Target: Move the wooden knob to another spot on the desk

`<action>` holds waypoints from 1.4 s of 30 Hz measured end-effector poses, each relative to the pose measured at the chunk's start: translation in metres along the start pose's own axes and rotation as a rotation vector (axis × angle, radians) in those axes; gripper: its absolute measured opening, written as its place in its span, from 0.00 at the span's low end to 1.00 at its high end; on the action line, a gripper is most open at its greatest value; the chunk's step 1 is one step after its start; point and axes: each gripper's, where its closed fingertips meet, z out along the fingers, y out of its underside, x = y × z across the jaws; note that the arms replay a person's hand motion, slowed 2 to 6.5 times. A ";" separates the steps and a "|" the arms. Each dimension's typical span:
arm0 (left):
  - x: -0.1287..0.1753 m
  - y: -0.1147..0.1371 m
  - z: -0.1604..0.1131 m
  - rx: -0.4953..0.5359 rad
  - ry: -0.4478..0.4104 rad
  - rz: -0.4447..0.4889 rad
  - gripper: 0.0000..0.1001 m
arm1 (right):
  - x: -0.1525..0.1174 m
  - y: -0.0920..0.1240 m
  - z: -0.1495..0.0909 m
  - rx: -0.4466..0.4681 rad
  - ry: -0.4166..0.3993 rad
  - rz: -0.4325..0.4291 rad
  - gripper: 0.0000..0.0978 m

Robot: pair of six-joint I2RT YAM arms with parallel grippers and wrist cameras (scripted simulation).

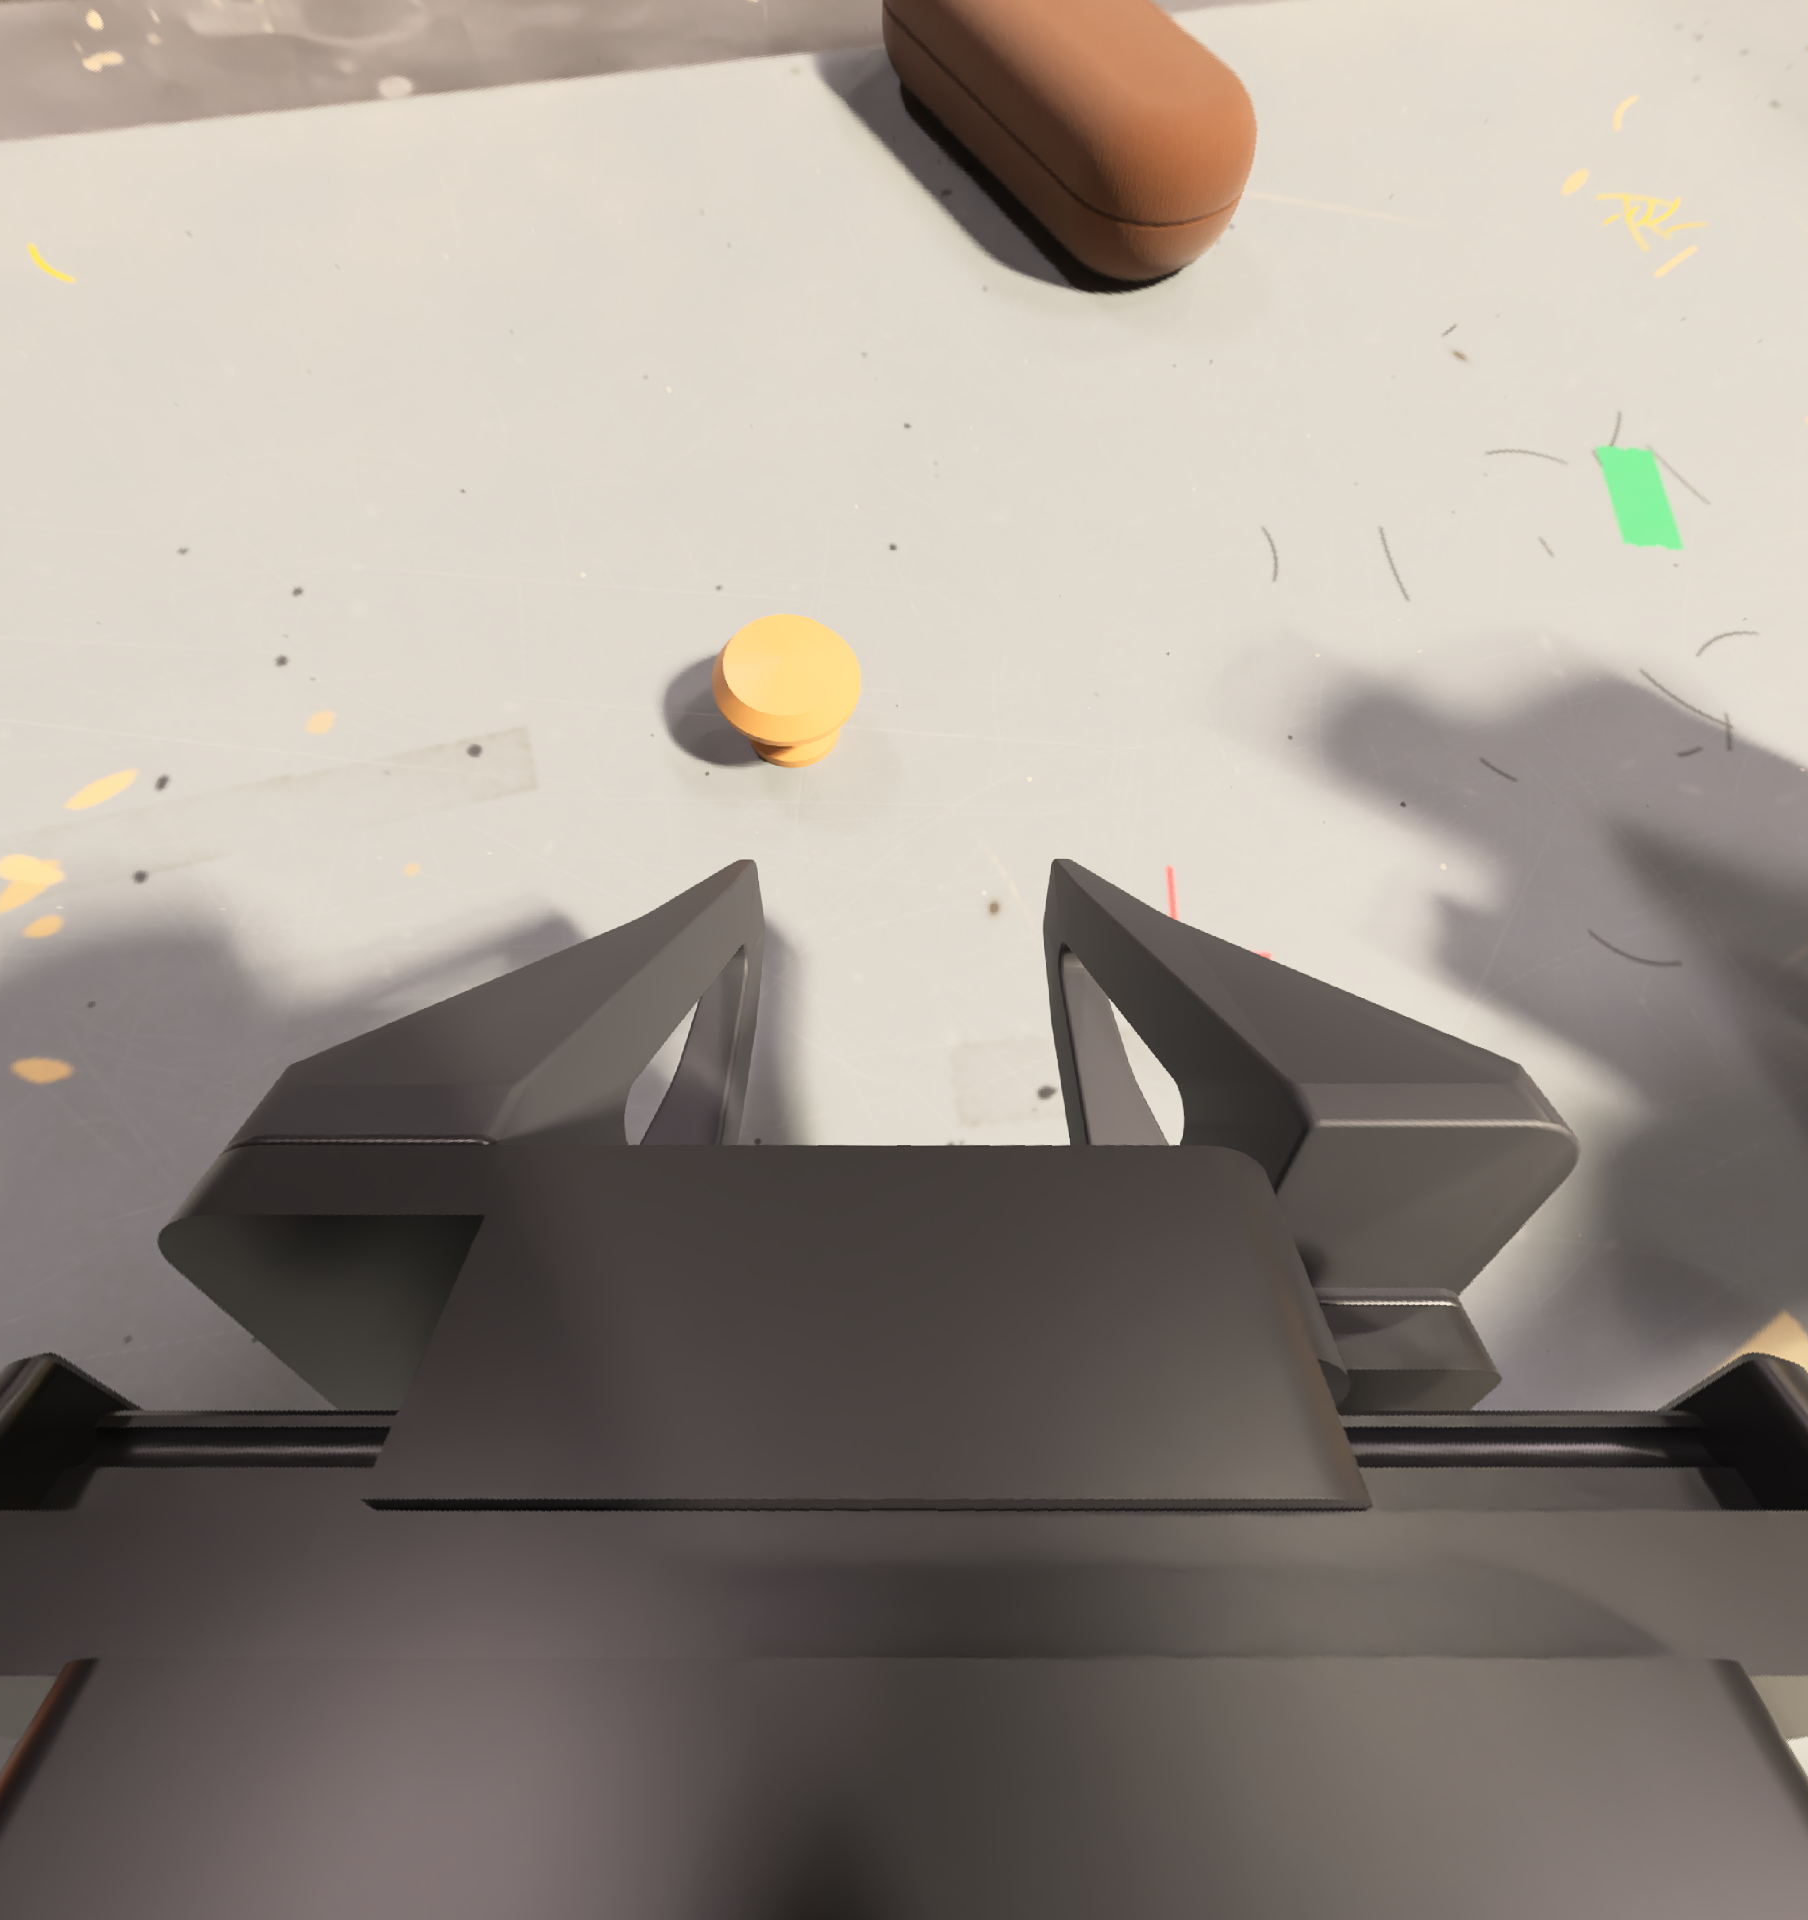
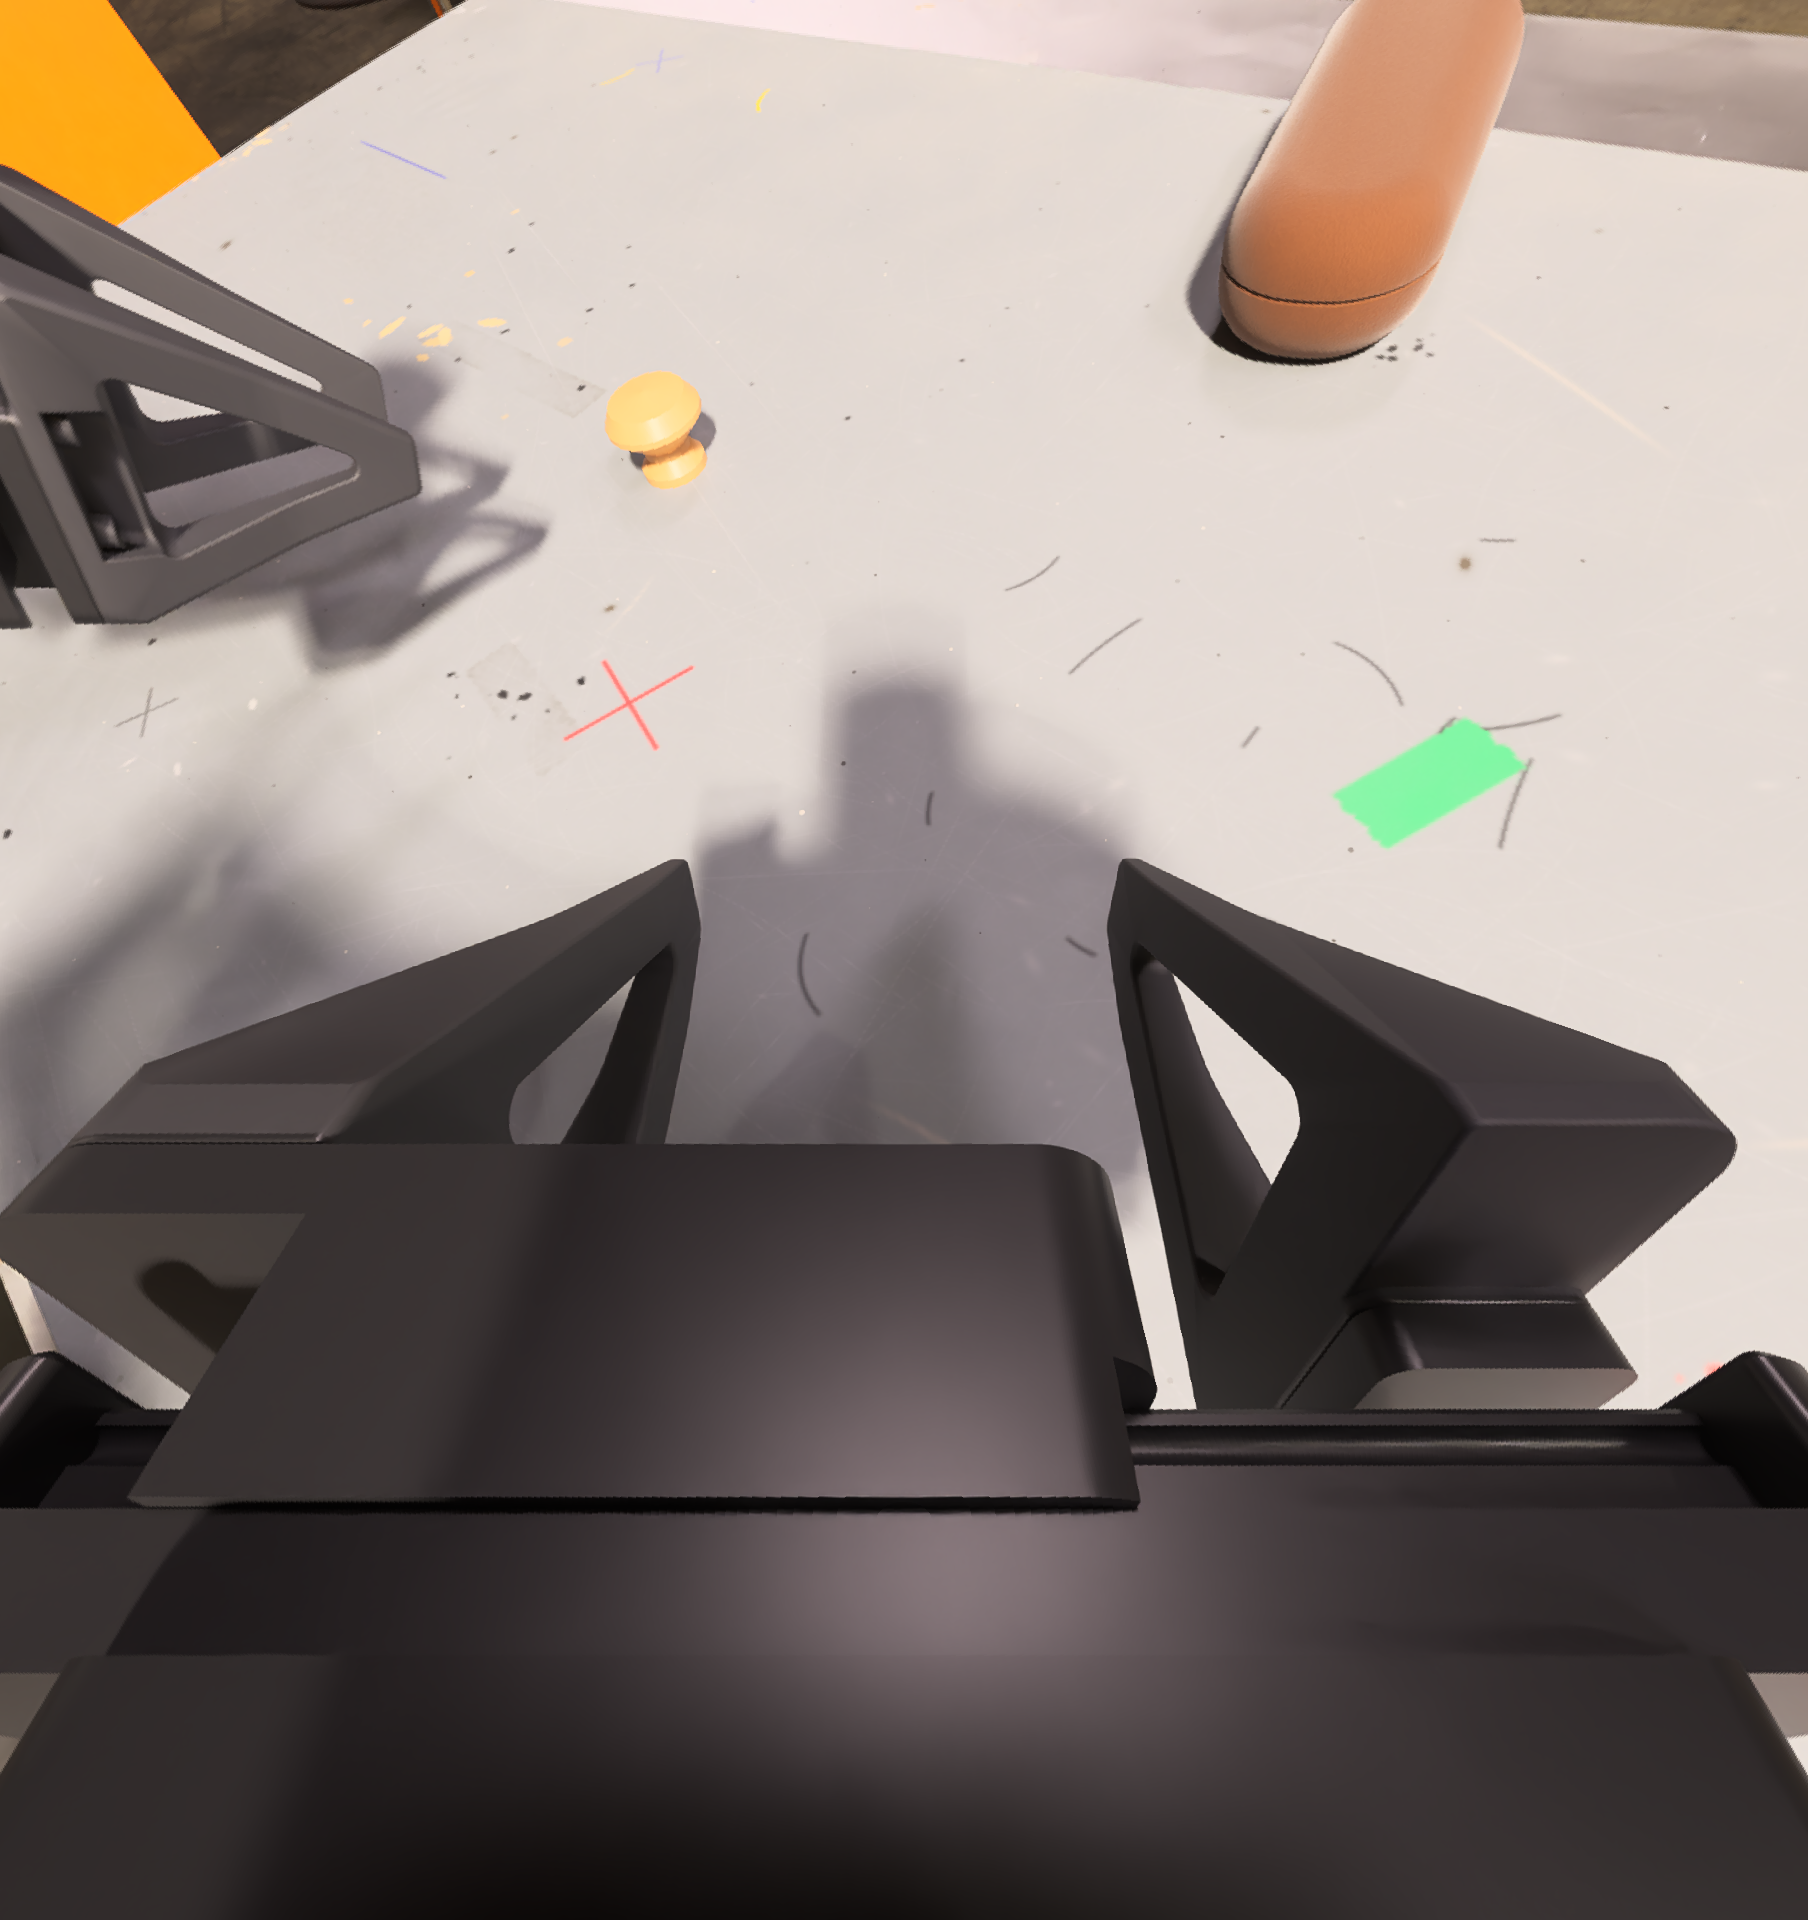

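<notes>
The wooden knob (image 1: pixel 787 686) is a small pale mushroom-shaped peg standing upright on the grey desk (image 1: pixel 464 416). In the left wrist view it sits just ahead of my left gripper (image 1: pixel 905 868), a little left of the gap, not touching. The left gripper is open and empty. In the right wrist view the knob (image 2: pixel 659 426) is far off at the upper left, next to the left gripper (image 2: pixel 360 457). My right gripper (image 2: pixel 902 868) is open and empty above the desk (image 2: pixel 983 416).
A brown oblong case (image 1: pixel 1076 135) lies at the far side of the desk, also in the right wrist view (image 2: pixel 1367 187). A green tape patch (image 1: pixel 1638 497) (image 2: pixel 1430 781) and a red cross mark (image 2: pixel 630 704) are flat on the surface. An orange panel (image 2: pixel 38 94) stands beyond the far left edge.
</notes>
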 end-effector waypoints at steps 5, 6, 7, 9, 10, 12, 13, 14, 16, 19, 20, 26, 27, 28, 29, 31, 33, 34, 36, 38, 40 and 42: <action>-0.008 0.001 -0.023 0.083 0.013 0.019 0.50 | -0.004 -0.004 0.001 0.009 -0.016 0.002 0.69; -0.010 0.003 -0.026 0.095 0.013 0.019 0.50 | -0.005 -0.005 0.001 0.012 -0.021 0.004 0.69; -0.012 0.004 -0.029 0.104 0.012 0.017 0.51 | -0.006 -0.006 0.001 0.016 -0.028 0.008 0.69; -0.015 0.008 -0.033 0.112 0.011 0.013 0.51 | -0.008 -0.010 0.002 0.023 -0.040 0.015 0.69; -0.016 0.011 -0.034 0.112 0.010 0.009 0.51 | -0.009 -0.012 0.002 0.028 -0.046 0.018 0.69; -0.018 0.014 -0.037 0.111 0.012 0.000 0.52 | -0.011 -0.016 0.002 0.037 -0.052 0.020 0.69; -0.019 0.014 -0.039 0.114 0.015 -0.006 0.52 | -0.012 -0.018 0.002 0.041 -0.054 0.019 0.69; -0.019 0.014 -0.040 0.119 0.017 -0.010 0.52 | -0.013 -0.020 0.002 0.045 -0.054 0.015 0.69; -0.020 0.011 -0.041 0.133 0.016 -0.016 0.53 | -0.015 -0.025 0.002 0.052 -0.050 0.001 0.68; -0.021 0.011 -0.041 0.128 0.009 -0.010 0.53 | -0.019 -0.031 0.002 0.063 -0.040 -0.027 0.68; -0.022 0.012 -0.040 0.120 0.008 -0.006 0.54 | -0.021 -0.031 0.002 0.065 -0.038 -0.035 0.68; -0.022 0.007 -0.029 0.087 0.034 -0.017 0.58 | -0.033 -0.032 0.000 0.066 -0.033 -0.069 0.68; -0.022 0.007 -0.027 0.082 0.040 -0.019 0.58 | -0.034 -0.031 0.000 0.064 -0.031 -0.072 0.68; -0.022 0.008 -0.025 0.076 0.045 -0.021 0.58 | -0.036 -0.031 0.000 0.062 -0.029 -0.075 0.68; -0.021 0.008 -0.023 0.069 0.049 -0.021 0.59 | -0.037 -0.030 0.000 0.061 -0.027 -0.078 0.68; -0.022 0.010 -0.020 0.052 0.052 -0.018 0.59 | -0.040 -0.029 -0.001 0.059 -0.024 -0.083 0.68; -0.022 0.011 -0.016 0.035 0.048 -0.014 0.60 | -0.042 -0.028 -0.002 0.057 -0.021 -0.085 0.68; -0.023 0.011 -0.014 0.029 0.043 -0.013 0.60 | -0.042 -0.027 -0.003 0.056 -0.020 -0.086 0.68; -0.024 0.009 -0.011 0.023 0.035 -0.012 0.62 | -0.044 -0.026 -0.003 0.054 -0.017 -0.086 0.68; -0.025 0.007 -0.007 0.021 0.028 -0.009 0.64 | -0.044 -0.025 -0.004 0.051 -0.014 -0.087 0.68; -0.026 0.005 -0.002 0.015 0.023 -0.005 0.68 | -0.044 -0.024 -0.004 0.046 -0.011 -0.089 0.68; -0.026 0.003 0.004 0.002 0.023 -0.003 0.73 | -0.044 -0.022 -0.004 0.040 -0.009 -0.091 0.68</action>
